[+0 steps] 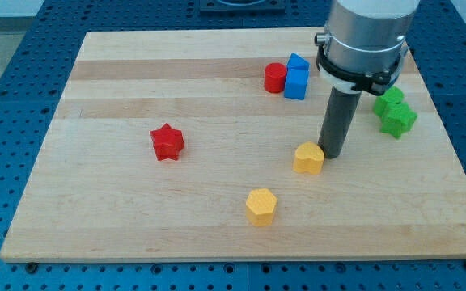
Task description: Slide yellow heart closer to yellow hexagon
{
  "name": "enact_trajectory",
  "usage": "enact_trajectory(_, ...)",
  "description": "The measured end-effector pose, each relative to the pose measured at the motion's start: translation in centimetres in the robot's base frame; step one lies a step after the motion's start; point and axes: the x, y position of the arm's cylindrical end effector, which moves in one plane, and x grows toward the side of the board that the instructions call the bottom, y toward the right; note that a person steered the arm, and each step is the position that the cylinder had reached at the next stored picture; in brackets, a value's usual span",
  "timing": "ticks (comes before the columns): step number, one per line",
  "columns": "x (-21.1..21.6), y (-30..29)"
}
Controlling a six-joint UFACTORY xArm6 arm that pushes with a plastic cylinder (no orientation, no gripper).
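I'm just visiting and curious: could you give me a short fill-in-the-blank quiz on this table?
1. My tip rests at the view's right of the yellow ____.
2. The yellow hexagon lies toward the view's ____ from the yellow heart.
3. The red star stands ____.
Missing words: heart; bottom left; alone

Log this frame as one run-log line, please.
tip at yellow heart, on its right edge | yellow hexagon apart, lower-left of heart | heart not yet beside hexagon
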Motion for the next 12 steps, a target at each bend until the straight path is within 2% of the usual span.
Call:
enact_trajectory(7,-0.9,-2.0)
enact_trajectory(12,8.1,-2.6)
